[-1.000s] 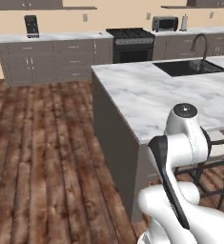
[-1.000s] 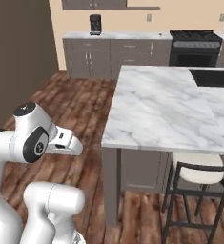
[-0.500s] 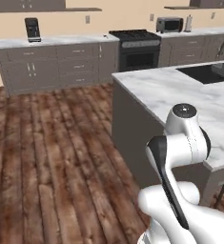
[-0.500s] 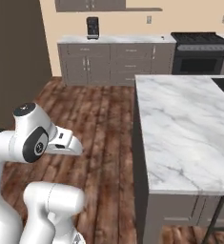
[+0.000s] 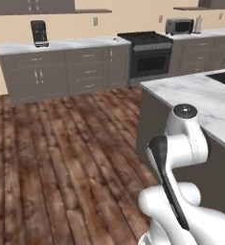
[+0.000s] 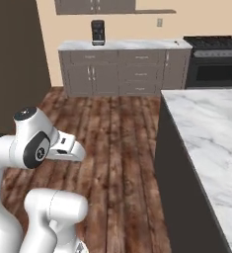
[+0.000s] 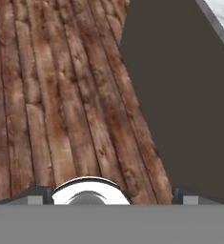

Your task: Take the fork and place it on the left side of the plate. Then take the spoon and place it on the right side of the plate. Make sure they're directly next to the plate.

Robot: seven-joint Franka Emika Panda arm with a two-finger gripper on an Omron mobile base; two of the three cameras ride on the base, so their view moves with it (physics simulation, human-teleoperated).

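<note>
The gripper (image 7: 111,200) hangs over the wood floor (image 7: 51,95), jaws apart and empty, beside the dark flank of the marble island (image 6: 211,138). This looks like the approach step: fork, spoon and plate must first be found, perhaps further along that island.

We see a marble island (image 5: 200,95), a black stove (image 5: 147,52), a coffee machine (image 5: 38,32), a toaster oven (image 5: 179,25) and wooden flooring (image 5: 61,153).

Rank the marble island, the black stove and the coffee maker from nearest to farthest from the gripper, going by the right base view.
1. Marble island, right beside the gripper.
2. Coffee maker, on the back counter.
3. Black stove, far right on the back wall.
</note>
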